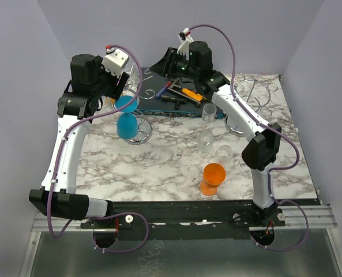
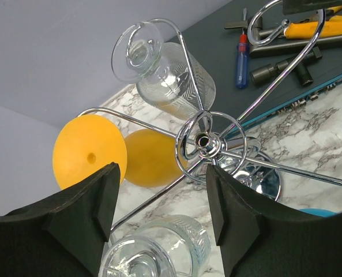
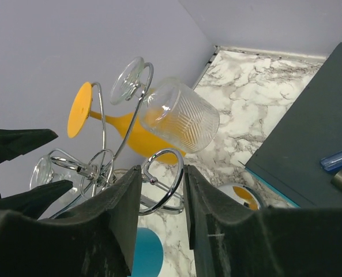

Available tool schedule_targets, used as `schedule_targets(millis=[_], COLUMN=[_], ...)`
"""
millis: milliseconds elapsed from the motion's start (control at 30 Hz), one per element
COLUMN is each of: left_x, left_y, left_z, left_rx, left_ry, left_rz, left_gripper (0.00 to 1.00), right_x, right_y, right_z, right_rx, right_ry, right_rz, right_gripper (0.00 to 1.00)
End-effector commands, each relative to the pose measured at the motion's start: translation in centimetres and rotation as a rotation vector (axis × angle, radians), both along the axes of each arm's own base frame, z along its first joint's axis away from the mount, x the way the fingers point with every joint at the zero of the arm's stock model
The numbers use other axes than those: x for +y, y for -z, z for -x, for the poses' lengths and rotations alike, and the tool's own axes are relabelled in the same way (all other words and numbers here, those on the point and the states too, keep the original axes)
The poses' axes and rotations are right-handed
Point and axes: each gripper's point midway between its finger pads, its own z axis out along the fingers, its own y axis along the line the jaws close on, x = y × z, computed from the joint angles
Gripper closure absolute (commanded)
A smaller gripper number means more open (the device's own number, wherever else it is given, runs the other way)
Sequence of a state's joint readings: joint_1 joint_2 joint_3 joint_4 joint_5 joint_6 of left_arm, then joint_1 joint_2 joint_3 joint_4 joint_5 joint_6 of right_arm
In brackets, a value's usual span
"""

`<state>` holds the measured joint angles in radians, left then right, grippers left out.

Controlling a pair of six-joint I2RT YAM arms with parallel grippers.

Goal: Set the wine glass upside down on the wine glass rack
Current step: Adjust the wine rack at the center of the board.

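Left claw [image 2: 162, 171] gapes wide and empty over the hub of the chrome wire rack [image 2: 204, 140], the blue wine glass [image 1: 127, 124] hanging upside down beside it, so it should rise straight, clear of the wire arms; whether the right claw [image 3: 162, 173] pinches the loop between its narrow jaws is unclear.

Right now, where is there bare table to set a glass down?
Bare: the front-left marble, between the left arm, the blue glass and the orange glass. Crowded: the clear glasses right of centre, the tool tray at the back.
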<state>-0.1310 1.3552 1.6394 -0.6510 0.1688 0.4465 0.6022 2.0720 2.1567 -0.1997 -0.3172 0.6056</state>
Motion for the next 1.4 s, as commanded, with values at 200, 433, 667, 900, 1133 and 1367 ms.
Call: schedule_targets(millis=[200,433,667,900,1133,1367], left_x=[0.1,0.3,0.5,0.7,0.6,0.5], left_y=[-0.3,-0.4,-0.4,0.2,0.4,0.6], left_z=[-0.7,-0.9,-1.0,-1.4,-1.7,-1.8], left_rx=[-0.024,-0.034,-0.035,-0.026,-0.023,-0.018], left_ry=[0.003,-0.004,-0.011,-0.022,-0.021,-0.016], left_rz=[-0.008,-0.017,-0.026,-0.038,-0.035,-0.034], left_gripper=[0.33,0.33,0.33,0.33,0.33,0.33], right_x=[1.0,1.1,0.6,0.1,-0.5,-0.9], right_y=[0.7,0.2,0.0,-0.8,0.3,1.6], right_z=[1.5,2.6,3.7,4.9,6.4,8.3], right_rx=[0.094,0.15,0.168,0.169,0.204,0.223], right_ry=[-0.074,-0.103,-0.075,-0.042,-0.01,0.001], right_rz=[-0.072,-0.13,-0.156,-0.169,-0.158,-0.151], right_gripper=[0.81,1.0,1.0,1.0,1.0,1.0])
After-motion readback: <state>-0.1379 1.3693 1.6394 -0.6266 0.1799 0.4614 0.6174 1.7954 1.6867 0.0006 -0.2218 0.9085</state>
